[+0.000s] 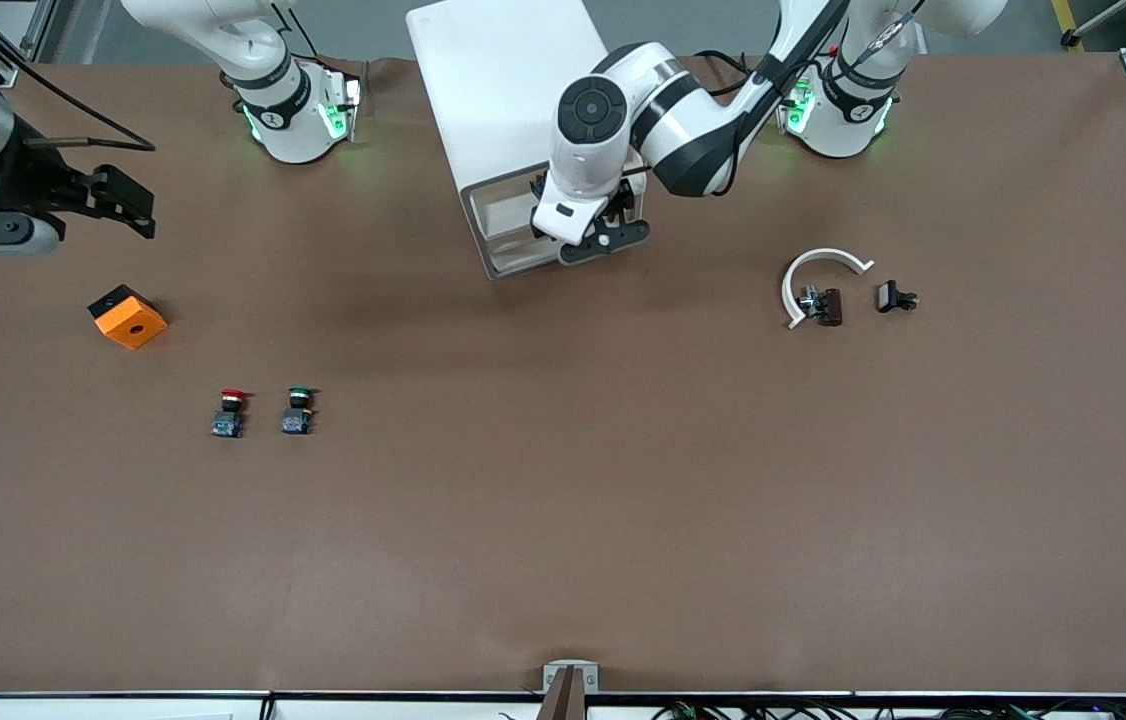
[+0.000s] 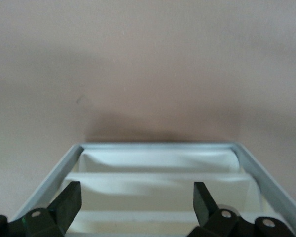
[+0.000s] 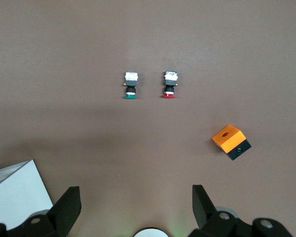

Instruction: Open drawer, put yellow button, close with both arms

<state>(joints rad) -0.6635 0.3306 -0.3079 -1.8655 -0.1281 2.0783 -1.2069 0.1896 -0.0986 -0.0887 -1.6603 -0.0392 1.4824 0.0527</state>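
Note:
The tall white cabinet (image 1: 508, 90) stands between the arm bases. Its drawers are closed and show a ridged white front; it also shows in the left wrist view (image 2: 158, 146). My left gripper (image 1: 603, 238) hangs at the cabinet's front, open and empty (image 2: 135, 202). My right gripper (image 1: 128, 205) is open and empty over the table at the right arm's end (image 3: 135, 205). The yellow button is not visible in any view.
An orange block (image 1: 127, 317) lies near the right gripper. A red-capped button (image 1: 230, 412) and a green-capped button (image 1: 298, 410) lie side by side nearer the front camera. A white curved piece (image 1: 820, 262) and two small dark parts (image 1: 895, 297) lie toward the left arm's end.

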